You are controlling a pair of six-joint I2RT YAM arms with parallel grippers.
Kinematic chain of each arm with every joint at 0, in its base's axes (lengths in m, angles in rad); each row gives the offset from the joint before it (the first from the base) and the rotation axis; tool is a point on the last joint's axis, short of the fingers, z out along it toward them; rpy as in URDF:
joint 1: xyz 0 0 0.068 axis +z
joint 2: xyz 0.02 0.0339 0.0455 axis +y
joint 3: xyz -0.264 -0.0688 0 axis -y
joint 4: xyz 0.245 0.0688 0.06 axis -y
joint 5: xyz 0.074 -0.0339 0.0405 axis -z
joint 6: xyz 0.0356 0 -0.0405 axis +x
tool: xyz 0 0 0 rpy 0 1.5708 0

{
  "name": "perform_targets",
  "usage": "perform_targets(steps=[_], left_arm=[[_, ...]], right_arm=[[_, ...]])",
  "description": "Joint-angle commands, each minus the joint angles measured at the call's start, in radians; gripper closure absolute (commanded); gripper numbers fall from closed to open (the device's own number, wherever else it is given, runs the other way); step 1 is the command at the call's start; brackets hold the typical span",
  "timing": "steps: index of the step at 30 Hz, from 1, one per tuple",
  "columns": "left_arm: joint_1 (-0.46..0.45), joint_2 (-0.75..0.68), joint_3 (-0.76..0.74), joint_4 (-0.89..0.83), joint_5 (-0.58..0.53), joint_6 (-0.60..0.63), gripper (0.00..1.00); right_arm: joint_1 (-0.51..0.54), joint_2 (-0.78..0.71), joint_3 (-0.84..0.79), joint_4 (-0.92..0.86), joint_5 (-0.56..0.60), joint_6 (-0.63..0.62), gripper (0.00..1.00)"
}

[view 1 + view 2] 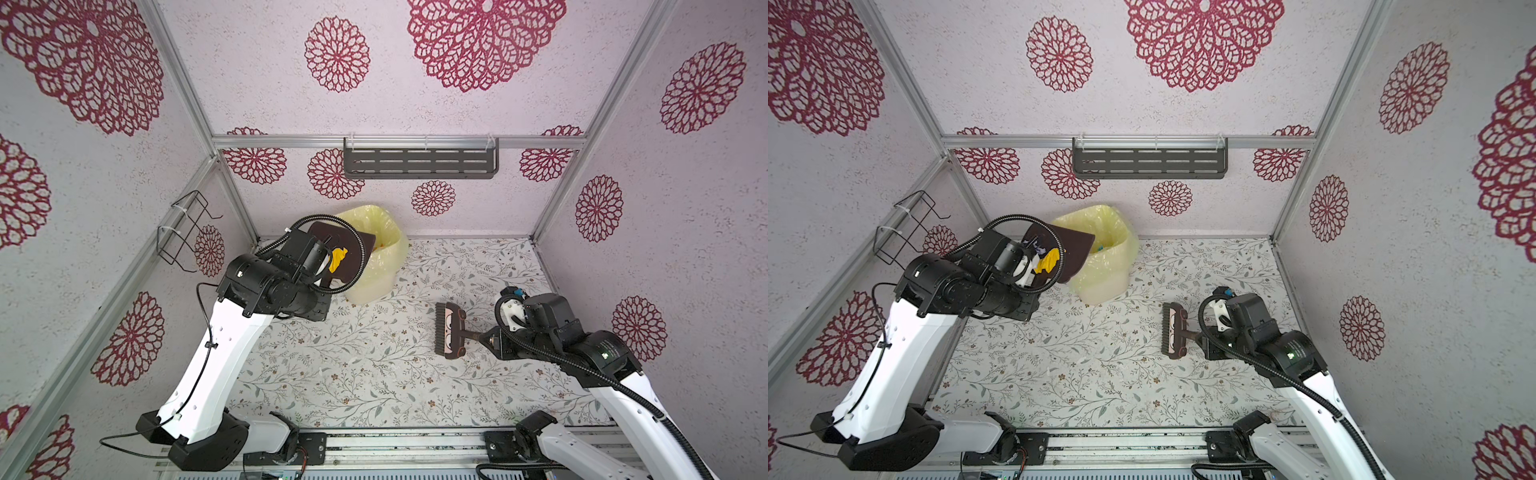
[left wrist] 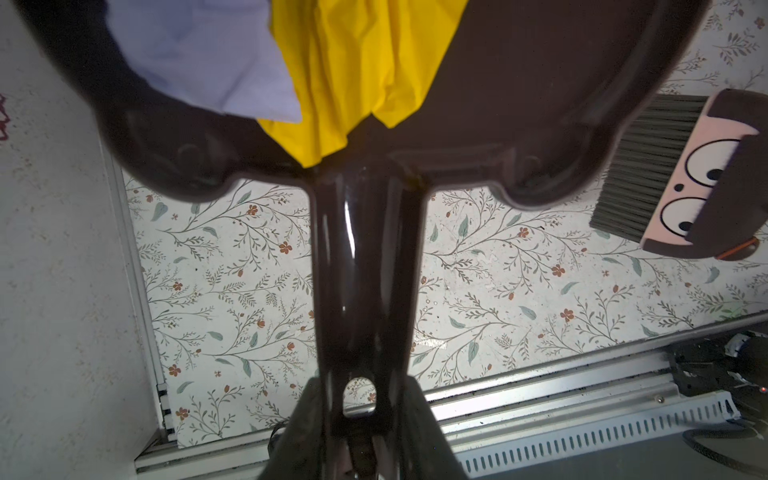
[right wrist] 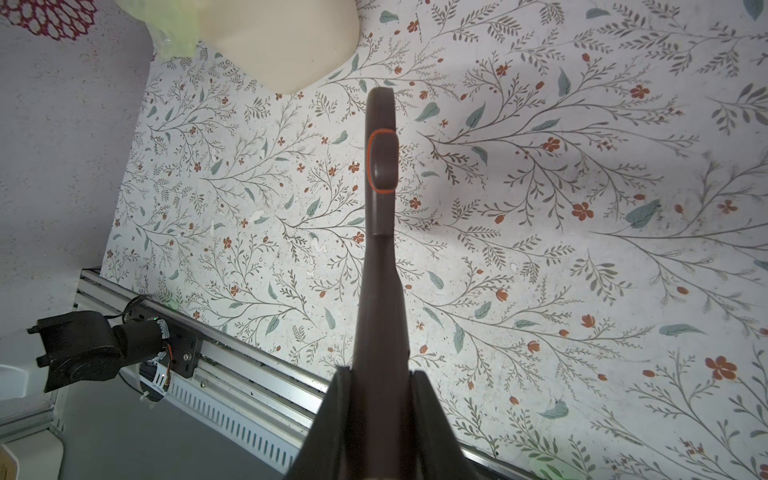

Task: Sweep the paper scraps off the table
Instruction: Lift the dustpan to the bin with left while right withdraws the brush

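You have no legible text, brand, number or sign in any view. The brush [image 1: 451, 332] head bears only a cartoon face with two eyes. Faint print on the right arm's joint housing [image 1: 607, 348] cannot be read.

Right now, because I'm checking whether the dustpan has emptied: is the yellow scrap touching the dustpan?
Touching. The left wrist view shows the yellow scrap lying flat against the inside of the dustpan by the handle root, with no gap between them.
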Motion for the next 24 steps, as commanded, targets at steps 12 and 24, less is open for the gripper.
perform_targets(steps=[12, 24], left_arm=[[0.176, 0.204, 0.173, 0.016, -0.095, 0.156, 1.0], [0.205, 0.399, 0.354, 0.032, -0.131, 0.271, 1.0]], right_arm=[[-0.016, 0.008, 0.053, -0.001, -0.068, -0.052, 1.0], [-0.016, -0.005, 0.021, -0.029, -0.096, -0.001, 1.0]])
